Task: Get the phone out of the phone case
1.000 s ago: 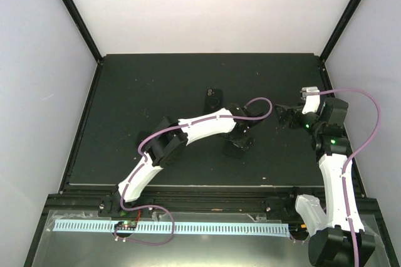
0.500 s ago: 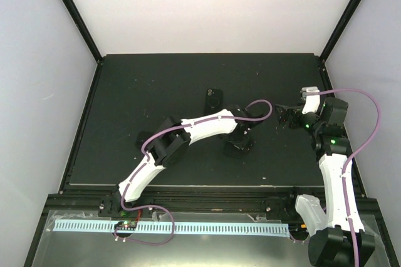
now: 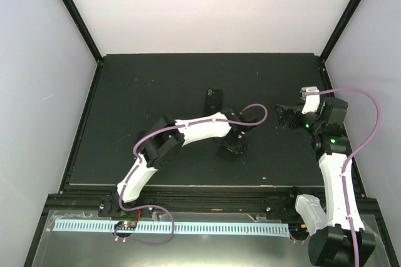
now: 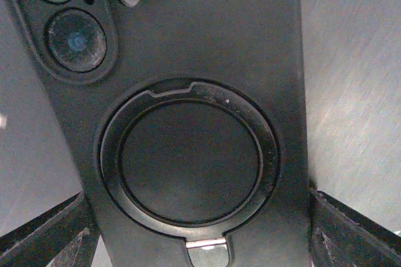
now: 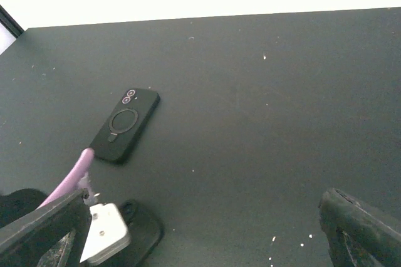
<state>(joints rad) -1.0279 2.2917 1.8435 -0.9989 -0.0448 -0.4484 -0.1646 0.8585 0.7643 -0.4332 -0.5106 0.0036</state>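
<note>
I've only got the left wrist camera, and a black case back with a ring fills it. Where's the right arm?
Observer: The right gripper hangs at the right side of the table, jaws open, nothing between them.
Operator: Anything else lying on the table?
Observer: A black phone with a ring on its back lies flat, apart from both grippers; whether it is the one you see, I cannot tell.
Operator: And where is my arm?
Observer: The left gripper is near the table's middle, on the near side of that phone.
</note>
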